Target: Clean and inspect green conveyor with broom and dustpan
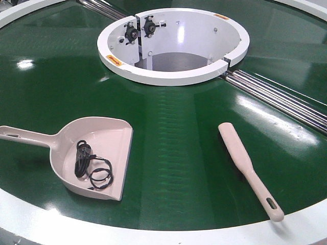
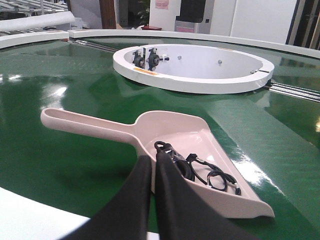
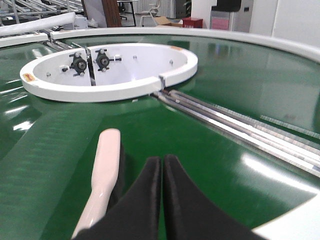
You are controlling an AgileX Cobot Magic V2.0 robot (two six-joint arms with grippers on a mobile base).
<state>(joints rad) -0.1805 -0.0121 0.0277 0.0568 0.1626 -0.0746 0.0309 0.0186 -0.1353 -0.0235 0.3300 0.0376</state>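
Note:
The green conveyor (image 1: 173, 132) fills the front view, its white central hub (image 1: 173, 48) at the top. The pale dustpan (image 1: 97, 153) lies at the left with its handle pointing left, and a black coiled cable (image 1: 92, 166) rests inside it. At the right lies the slim broom (image 1: 250, 171), handle toward the near rim. Neither gripper shows in the front view. My left gripper (image 2: 153, 159) is shut and empty, hovering just before the dustpan (image 2: 175, 135). My right gripper (image 3: 162, 160) is shut and empty, just right of the broom (image 3: 105, 170).
Metal rollers (image 1: 286, 97) run from the hub toward the right edge. The white outer rim (image 1: 153, 232) borders the belt at the front. Beyond the belt, in the wrist views, stand racks and furniture.

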